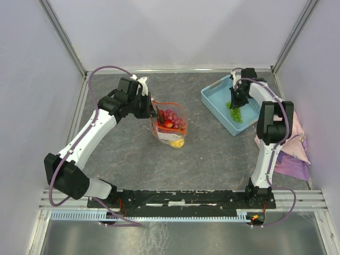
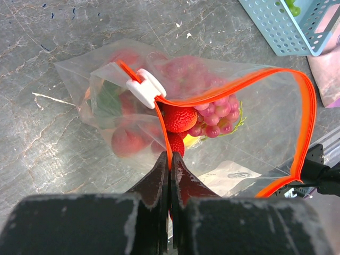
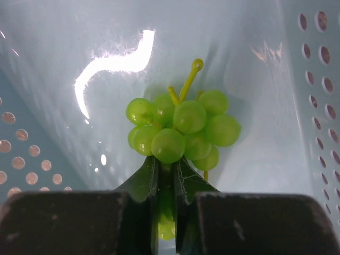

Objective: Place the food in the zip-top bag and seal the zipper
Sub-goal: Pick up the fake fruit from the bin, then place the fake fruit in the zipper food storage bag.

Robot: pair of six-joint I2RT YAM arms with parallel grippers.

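Contents on grey marbled worktop (image 1: 207,159), listed by item.

1. zip-top bag (image 1: 171,126): clear crinkly pouch, left of centre on the worktop, its mouth gaping wide in the left wrist view. Inside are a red strawberry (image 2: 179,118), purple grapes (image 2: 215,114) and a yellow fruit (image 2: 190,141) low down. Further red and green pieces are blurred behind the plastic.

2. zipper (image 2: 309,111): orange-red strip running round the bag's mouth, unsealed. The white slider (image 2: 143,86) sits at one end of the track, on the far-left side of the mouth in the wrist view.

3. left pincer (image 2: 170,164): fingers pressed together, pinching the zipper strip at the near side of the mouth.

4. green grapes (image 3: 180,130): small bunch with a yellow-green stem, inside the light blue basket (image 1: 215,101) at the far right of the worktop, well apart from the bag.

5. right pincer (image 3: 167,170): lowered into the basket, fingers drawn close on the middle of the green grapes. A grape shows in the narrow slit between them.

6. pink cloth (image 1: 295,151): crumpled at the right edge of the worktop, near the basket's near corner and partly behind the right arm.
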